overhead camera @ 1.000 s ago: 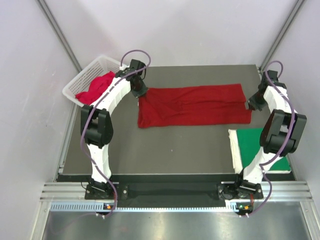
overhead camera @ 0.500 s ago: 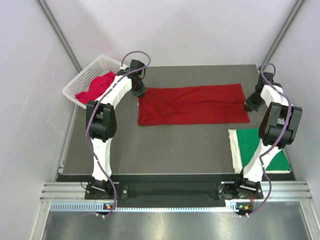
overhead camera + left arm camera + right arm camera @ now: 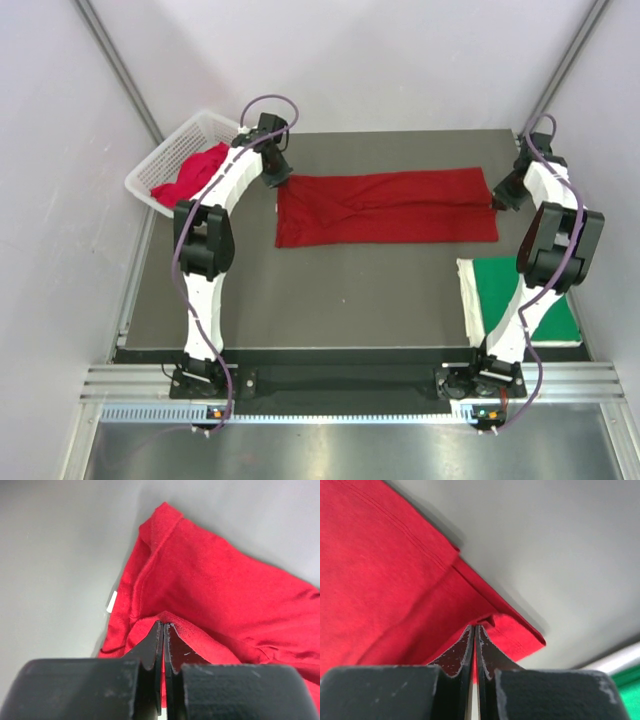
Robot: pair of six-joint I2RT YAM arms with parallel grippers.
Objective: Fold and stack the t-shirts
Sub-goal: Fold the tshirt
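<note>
Across the matte dark-grey worktop (image 3: 330,290) lie two soft cloth shirts: one long red t-shirt (image 3: 385,208) folded into a strip at the far middle, and one flat green t-shirt (image 3: 520,285) at the right edge. One crumpled red t-shirt (image 3: 192,175) fills the white lattice basket (image 3: 165,152) at far left. The left gripper (image 3: 163,626) and right gripper (image 3: 474,627) each pinch one end of the strip, jaws together. Pale walls enclose the worktop.

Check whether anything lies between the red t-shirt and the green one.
Nothing visible does. Only bare table lies between the red t-shirt and the green t-shirt. The left end effector and right end effector each pinch one end of the red one.
</note>
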